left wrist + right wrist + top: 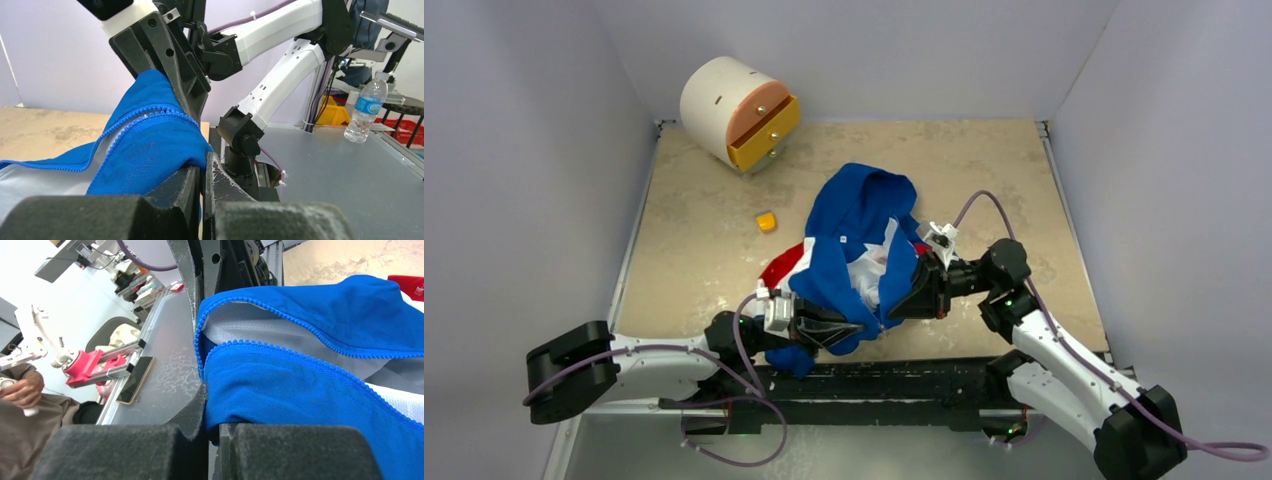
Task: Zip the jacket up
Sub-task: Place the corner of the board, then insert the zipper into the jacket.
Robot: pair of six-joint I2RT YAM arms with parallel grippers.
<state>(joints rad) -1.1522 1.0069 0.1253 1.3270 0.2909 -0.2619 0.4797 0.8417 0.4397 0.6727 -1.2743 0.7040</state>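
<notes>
jacket (856,205), crumpled, royal-blue, zipper (240,343) unzipped

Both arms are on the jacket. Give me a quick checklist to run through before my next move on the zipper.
1. Grip of the left gripper on the jacket: ok, shut on the blue fabric.
2. Grip of the right gripper on the jacket: ok, shut on the fabric edge.
3. Both rows of zipper teeth in view: ok, the right wrist view shows them.
4. Rows joined: not ok, they lie apart with pale lining between.
5. Slider located: cannot tell, no view shows it.
6. The yellow block clear of the jacket: ok, it lies apart from it.
</notes>
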